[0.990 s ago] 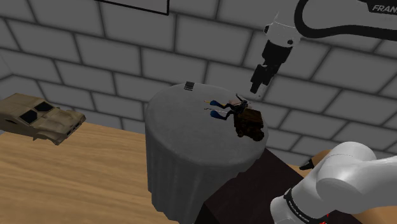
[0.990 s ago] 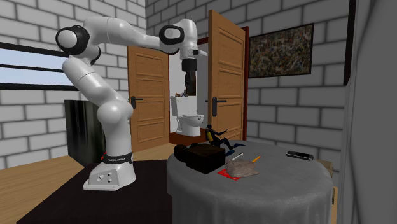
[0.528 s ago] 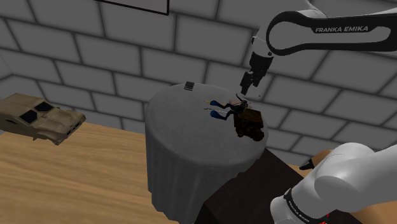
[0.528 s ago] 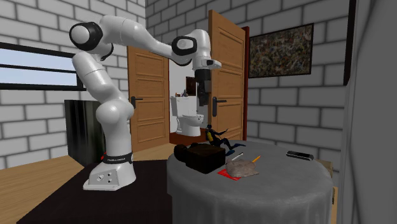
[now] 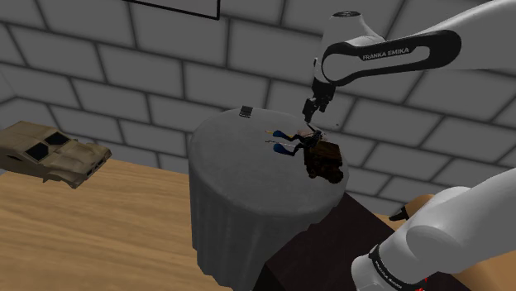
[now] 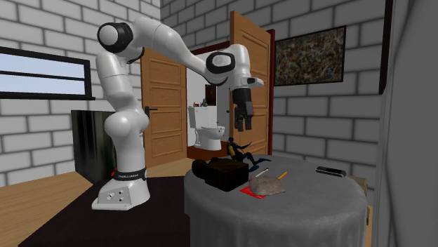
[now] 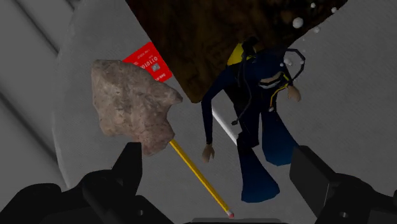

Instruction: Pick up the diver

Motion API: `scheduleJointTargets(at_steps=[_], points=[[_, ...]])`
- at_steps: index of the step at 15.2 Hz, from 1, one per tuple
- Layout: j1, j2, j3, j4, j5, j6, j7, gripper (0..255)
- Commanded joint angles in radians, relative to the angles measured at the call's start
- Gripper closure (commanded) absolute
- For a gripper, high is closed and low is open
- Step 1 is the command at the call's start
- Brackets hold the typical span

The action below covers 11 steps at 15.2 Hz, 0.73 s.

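Observation:
The diver (image 7: 261, 121), a figure in a dark blue suit with blue fins and a yellow tank, lies on the round grey-draped table (image 5: 240, 190) beside a dark brown box (image 5: 324, 159). In the shoulder view the diver (image 5: 289, 142) lies just below and left of my gripper (image 5: 311, 114), which hangs above it. From the second exterior view the gripper (image 6: 242, 126) hovers a little above the diver (image 6: 239, 149). In the wrist view my gripper (image 7: 219, 172) is open, its fingers (image 7: 127, 168) wide apart and touching nothing, the diver lying beneath them.
A brownish rock (image 7: 133, 105), a red card (image 7: 147, 62), a yellow pencil (image 7: 197, 178) and a white pen (image 7: 224, 127) lie close to the diver. A phone (image 5: 246, 111) rests at the table's far edge. A tan toy vehicle (image 5: 50, 153) sits on the wooden floor.
The arm has swung over the table, carrying the gripper leftwards in the shoulder view and lower, from beside the table to above the diver. Nothing on the table has moved.

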Motion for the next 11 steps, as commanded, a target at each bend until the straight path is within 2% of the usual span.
scheduleJointTargets(at_steps=[1,10,11], points=[[-0.008,0.046,-0.005,0.019,-0.019,0.033,0.002,0],[-0.013,0.086,-0.008,-0.046,-0.034,0.136,0.026,0],[-0.012,0.086,-0.008,-0.048,-0.034,0.138,0.027,255]])
